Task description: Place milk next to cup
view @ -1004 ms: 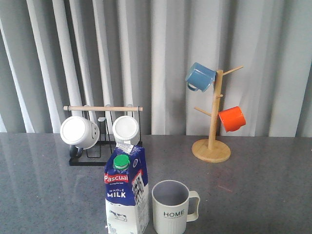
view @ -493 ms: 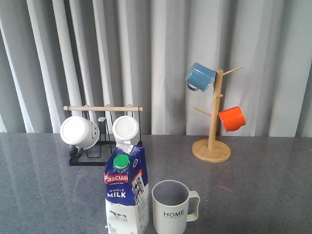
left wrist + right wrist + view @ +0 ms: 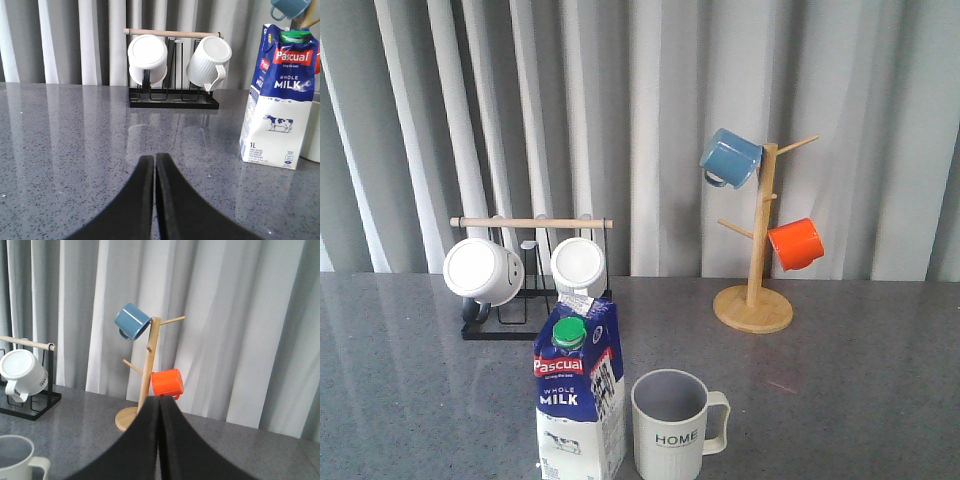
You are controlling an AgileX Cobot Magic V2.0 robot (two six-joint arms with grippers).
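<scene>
A: Report the position of the milk (image 3: 579,395).

B: It stands upright on the grey table (image 3: 860,380), just beside the cup (image 3: 672,424), on the cup's left in the front view. The cup's handle faces right.

A: State of the left hand (image 3: 154,162)?

B: Fingers pressed together, holding nothing, well apart from the milk.

A: And the right hand (image 3: 160,405)?

B: Fingers likewise together, empty, facing the wooden mug tree (image 3: 146,375).
</scene>
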